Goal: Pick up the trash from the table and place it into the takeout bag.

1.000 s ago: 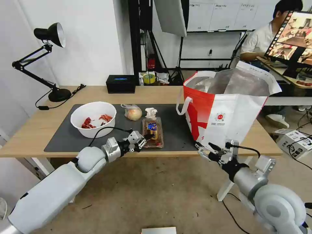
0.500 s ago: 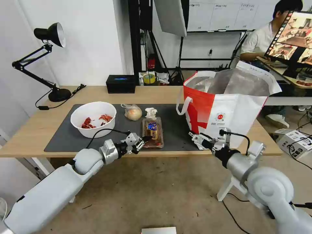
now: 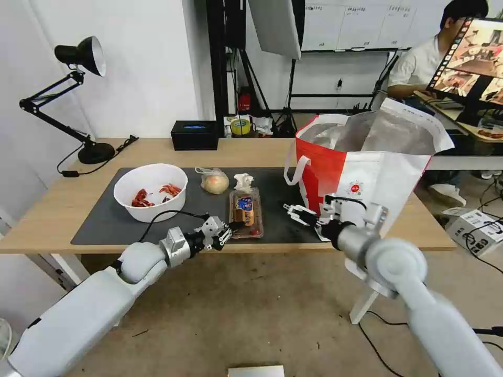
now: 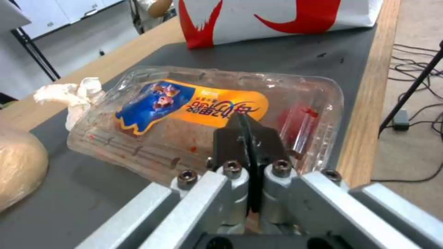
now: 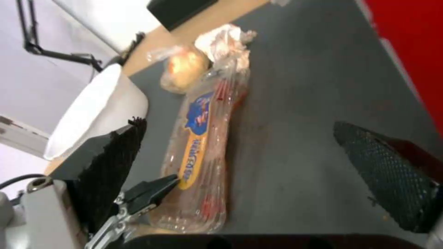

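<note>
Left gripper (image 3: 230,226) low at the near edge of the table (image 3: 52,209), fingers pressed together, tips against the near end of the clear hinged tray (image 3: 246,212). Possibly nipping the thin rim, though impossible to tell. Probably chosen because a shallow flat tray offers only that lip to grasp.

Directly ahead of those tips: the tray, lying lengthwise on the dark mat (image 3: 105,220), orange-and-blue label up. Past its far end, touching it, the crumpled tissue (image 3: 242,181); beyond and to the left of the gripper, the bagged bun (image 3: 215,182). Farther left, the white bowl (image 3: 150,191) with red shell scraps.

Right gripper (image 3: 293,212) spread wide, holding nothing, hovering over bare mat just to the right of the tray, pointed toward it. Seemingly placed to steady or share the grasp.

Just behind and to the right of it, the takeout bag (image 3: 367,178) — upright, mouth gaping, foil lining showing, ready to receive from above.

Nothing bagged yet, by the look of things — all four pieces on the mat.
</note>
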Robot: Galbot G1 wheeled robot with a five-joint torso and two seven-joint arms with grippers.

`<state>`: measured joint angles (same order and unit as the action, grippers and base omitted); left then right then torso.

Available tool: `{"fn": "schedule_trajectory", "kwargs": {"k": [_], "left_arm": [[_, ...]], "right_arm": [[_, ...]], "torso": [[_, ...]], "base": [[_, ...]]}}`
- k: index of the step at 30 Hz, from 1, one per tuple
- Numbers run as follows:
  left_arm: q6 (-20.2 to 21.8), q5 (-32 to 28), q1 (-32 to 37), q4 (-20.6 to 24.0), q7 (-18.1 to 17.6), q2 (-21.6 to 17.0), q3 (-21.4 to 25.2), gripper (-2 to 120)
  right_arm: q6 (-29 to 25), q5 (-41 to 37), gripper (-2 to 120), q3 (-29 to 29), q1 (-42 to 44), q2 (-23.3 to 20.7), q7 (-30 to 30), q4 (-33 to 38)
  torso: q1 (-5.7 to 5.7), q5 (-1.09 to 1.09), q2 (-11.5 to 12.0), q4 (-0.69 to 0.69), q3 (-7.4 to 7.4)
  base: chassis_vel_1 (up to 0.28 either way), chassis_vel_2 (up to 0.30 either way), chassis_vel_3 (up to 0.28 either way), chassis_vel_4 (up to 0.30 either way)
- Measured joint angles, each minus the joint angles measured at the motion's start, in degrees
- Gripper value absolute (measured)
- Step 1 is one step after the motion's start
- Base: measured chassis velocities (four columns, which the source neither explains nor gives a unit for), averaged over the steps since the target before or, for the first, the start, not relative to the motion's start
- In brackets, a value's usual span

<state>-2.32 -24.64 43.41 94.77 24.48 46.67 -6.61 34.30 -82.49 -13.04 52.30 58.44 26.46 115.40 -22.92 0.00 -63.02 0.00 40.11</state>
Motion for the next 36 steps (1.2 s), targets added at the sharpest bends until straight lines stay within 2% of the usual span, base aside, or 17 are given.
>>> {"fn": "schedule_trajectory", "kwargs": {"k": [6, 11, 19, 22, 26, 36], "left_arm": [[0.0, -0.1, 0.0, -0.1, -0.1, 0.0, -0.3, 0], [0.0, -0.1, -0.1, -0.3, -0.1, 0.1, -0.3, 0], [-0.2, -0.2, 0.2, -0.9, -0.2, -0.1, 0.2, 0], [-0.4, -0.2, 1.0, -0.9, -0.2, 0.1, 1.0, 0], [-0.5, -0.2, 1.4, -0.9, -0.2, 0.1, 1.4, 0], [-0.8, -0.3, 1.9, -0.7, 0.0, 0.3, 2.0, 0]], "right_arm": [[2.4, -4.0, 100, 4.8, -6.5, 0.8, 4.9, -3.5], [3.5, -5.7, 100, 6.2, -9.5, 1.8, 6.1, -5.8], [5.9, -8.9, 100, 10.8, -17.6, 5.5, 9.3, -11.4], [7.0, -10.6, 100, 12.7, -20.5, 7.7, 14.0, -14.0], [7.2, -12.2, 100, 13.6, -21.1, 9.0, 16.9, -15.4], [7.2, -14.9, 100, 14.6, -20.8, 11.1, 18.8, -17.5]], "torso": [[0.0, 0.0, 0.0, 0.0, 0.0], [0.0, 0.0, 0.0, 0.0, 0.0], [0.0, -0.01, 0.0, 0.0, 0.0], [0.0, -0.01, 0.0, 0.0, 0.0], [0.0, -0.01, 0.0, 0.01, 0.0], [0.0, 0.0, 0.0, 0.0, 0.0]], "base": [[0.0, 0.0, 0.0, 0.0], [0.0, 0.0, 0.0, 0.0], [0.0, 0.0, 0.0, 0.0], [0.0, 0.0, 0.0, 0.0], [0.0, 0.0, 0.0, 0.0], [0.0, 0.0, 0.0, 0.0]]}}
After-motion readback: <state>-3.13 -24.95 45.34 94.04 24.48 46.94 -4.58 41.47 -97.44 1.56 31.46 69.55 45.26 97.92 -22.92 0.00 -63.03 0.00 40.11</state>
